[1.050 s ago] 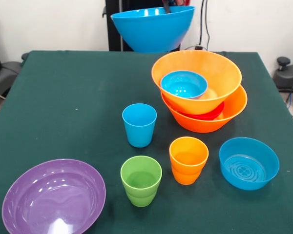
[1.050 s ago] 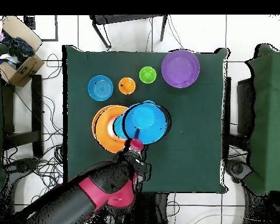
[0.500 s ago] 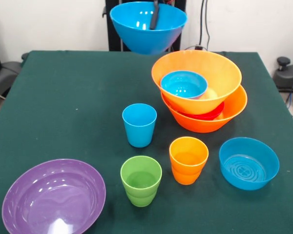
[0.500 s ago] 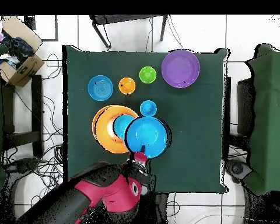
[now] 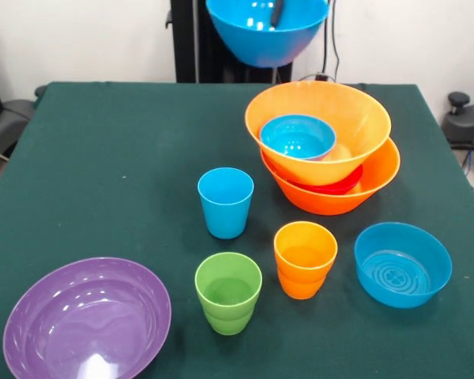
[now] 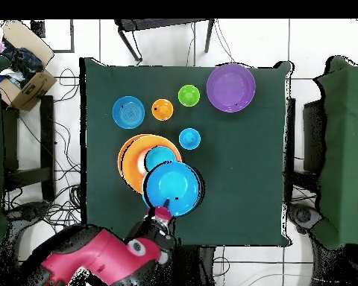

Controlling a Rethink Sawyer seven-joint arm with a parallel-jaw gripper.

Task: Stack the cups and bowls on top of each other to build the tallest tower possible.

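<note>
A red and black arm (image 6: 107, 257) carries the large blue bowl (image 5: 267, 30) in the air above the far part of the green surface (image 5: 103, 158); the pincer (image 5: 276, 16) is clenched on the bowl's rim, one dark finger visible inside the bowl in the front view. In the overhead view this raised bowl (image 6: 172, 189) overlaps the edge of the tower (image 6: 141, 164) and hides part of it. The tower (image 5: 328, 150) consists of a large orange bowl as base (image 5: 379, 174), a small red bowl (image 5: 344, 185) showing as a sliver above it, a second large orange bowl (image 5: 355, 118) tilted on top, and a smaller blue bowl (image 5: 298, 136) resting inside that one. In front of the tower, standing apart on the surface, are the blue cup (image 5: 225, 201), the green cup (image 5: 228, 292) and the orange cup (image 5: 304, 258), all upright and open side up. The green and orange cups stand side by side, with the blue cup behind them. Another smaller blue bowl (image 5: 402, 264) sits just beside the orange cup, near one edge of the surface. The wide purple bowl (image 5: 87, 320) lies at the near corner on the opposite side, well apart from the tower. A cardboard box (image 6: 25, 78) stands on the floor beside the surface.
</note>
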